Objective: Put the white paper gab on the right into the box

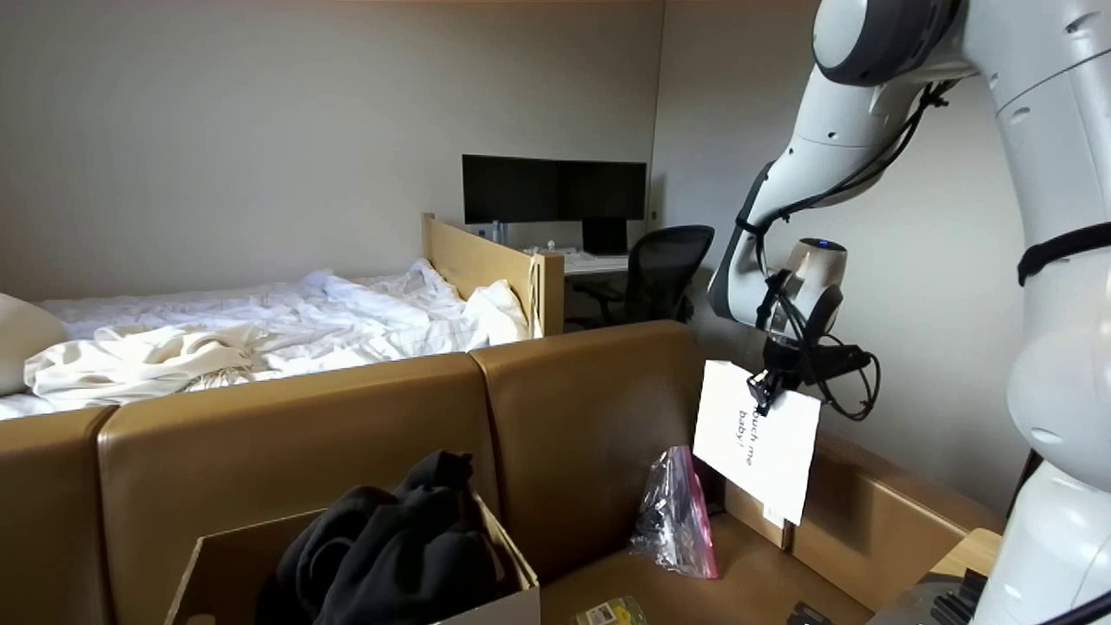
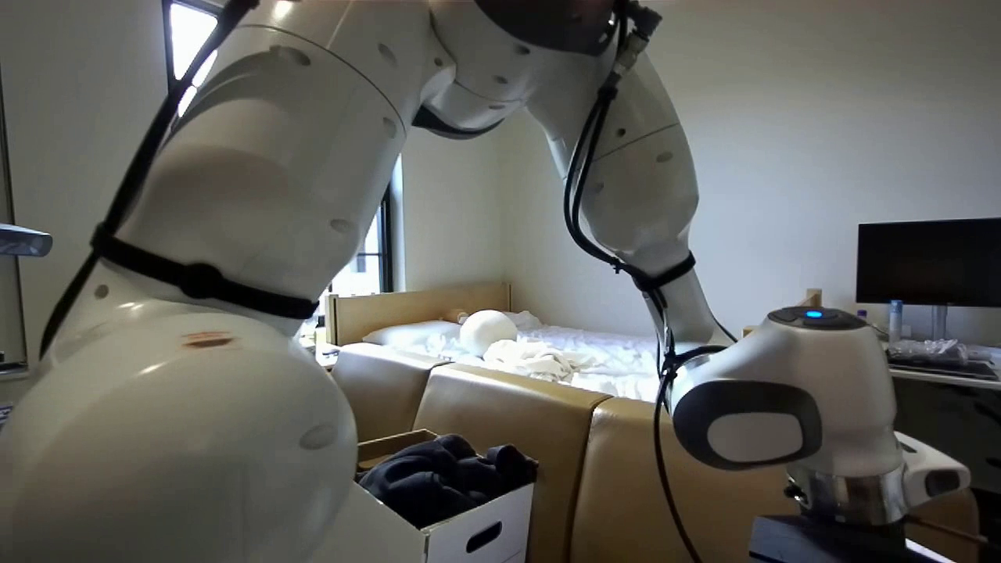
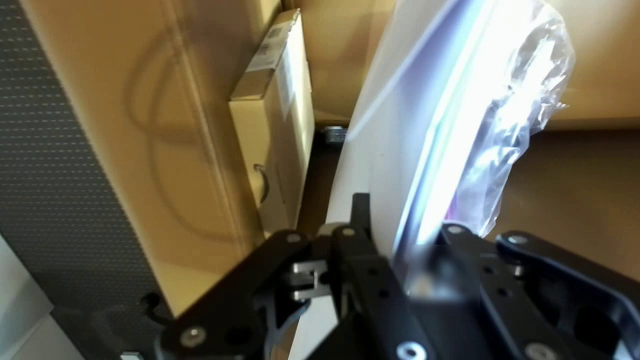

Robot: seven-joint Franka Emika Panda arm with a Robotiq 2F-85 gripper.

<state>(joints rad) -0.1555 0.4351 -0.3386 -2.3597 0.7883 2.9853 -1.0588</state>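
The white paper hangs tilted from the gripper (image 1: 762, 406) near the corner of the couch (image 1: 599, 408), dark lettering running sideways down its face, "me baby!" legible. Well apart, by the couch's back edge, the box (image 2: 512, 520) stands upright and open-topped, white outside with a dark hand slot, dark cloth (image 2: 450, 481) heaped above its rim.

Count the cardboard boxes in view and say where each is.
2: an open box holding dark cloth, in front of the sofa backrest; a slim box beside the sofa armrest. Others may be hidden.
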